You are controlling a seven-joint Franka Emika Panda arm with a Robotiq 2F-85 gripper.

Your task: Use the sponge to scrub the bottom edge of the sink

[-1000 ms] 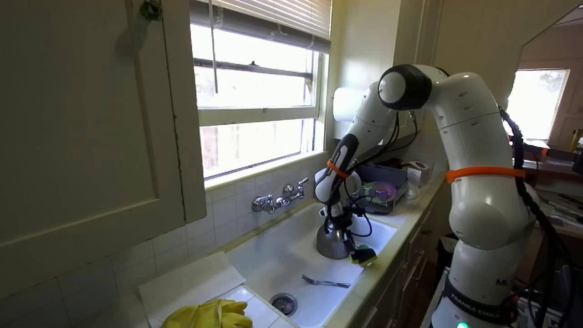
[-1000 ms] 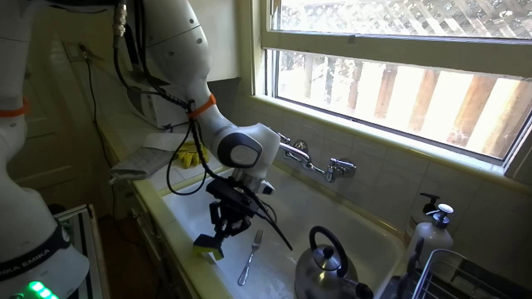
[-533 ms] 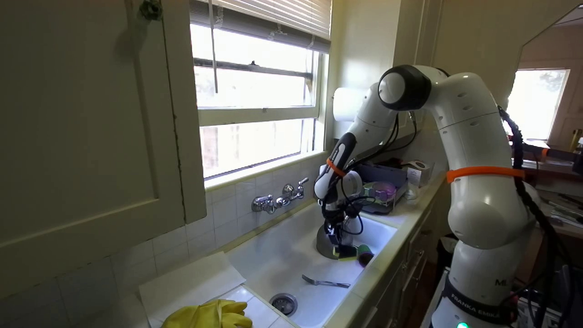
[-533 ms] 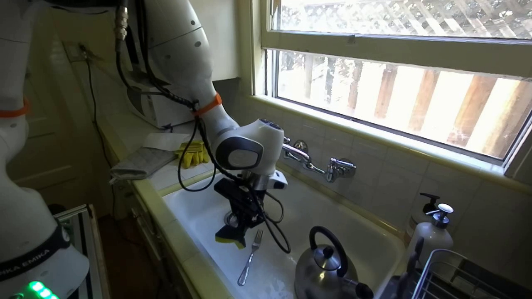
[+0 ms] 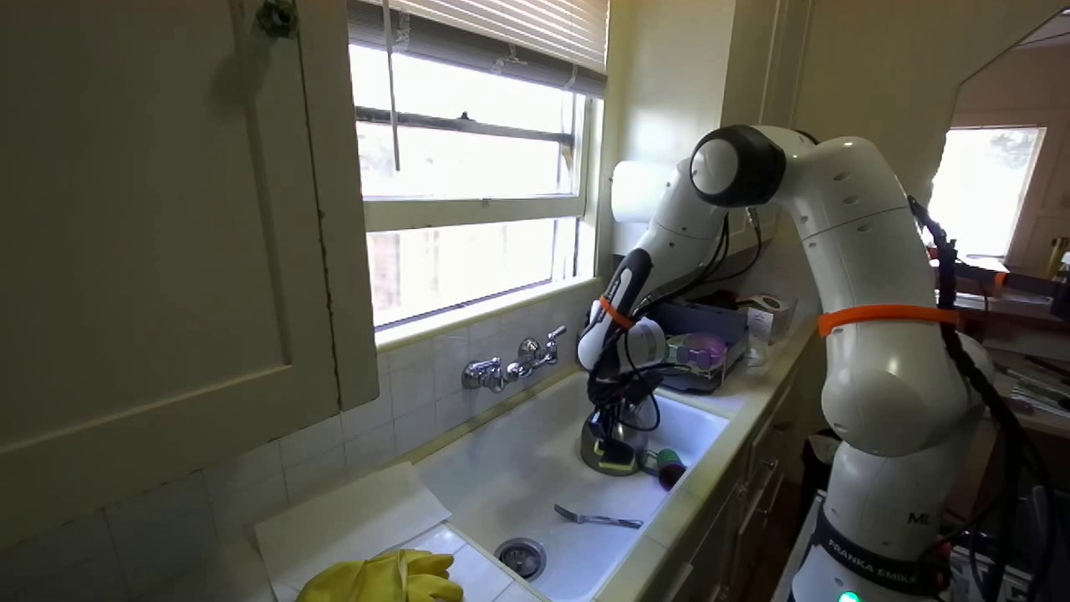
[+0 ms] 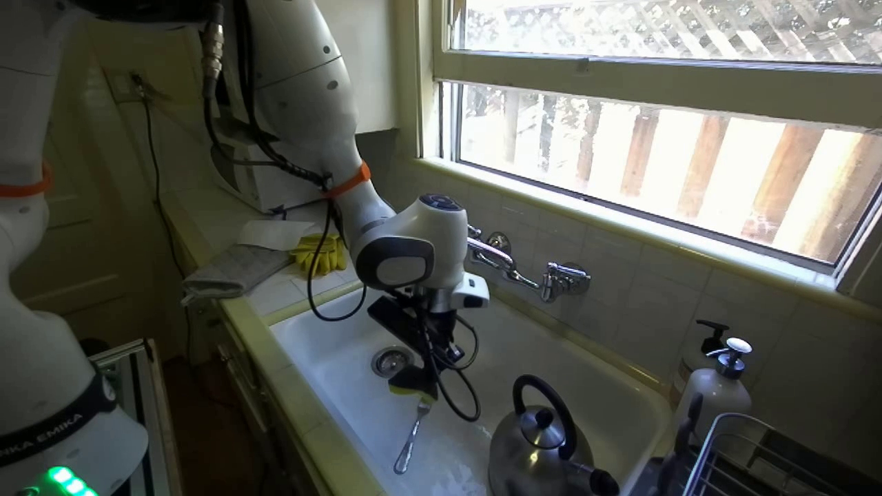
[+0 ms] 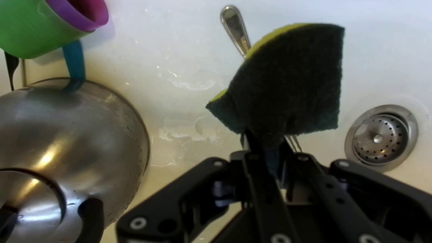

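Note:
The sponge (image 7: 293,77), yellow with a dark green scrubbing side, is pinched and bent in my gripper (image 7: 268,143). In the wrist view its dark side faces the camera, and it hides the middle of a fork. My gripper (image 6: 431,362) holds the sponge (image 6: 412,381) over the white sink (image 6: 586,358), away from the front wall. In an exterior view the sponge (image 5: 617,457) shows in front of the kettle, its yellow edge downward. The sink's bare floor (image 5: 493,456) shows left of it. I cannot tell whether the sponge touches the sink.
A steel kettle (image 6: 530,458) stands in the sink, close to my gripper. Green and purple cups (image 7: 33,30) lie beside it by the front wall. A fork (image 5: 598,519) lies near the drain (image 7: 381,138). The faucet (image 6: 510,265) is on the back wall. Yellow gloves (image 5: 380,577) lie on the counter.
My gripper has carried the sponge from the sink's front rim inward over the basin, and the wrist has turned more upright. The cups and the drain are now uncovered in the exterior views.

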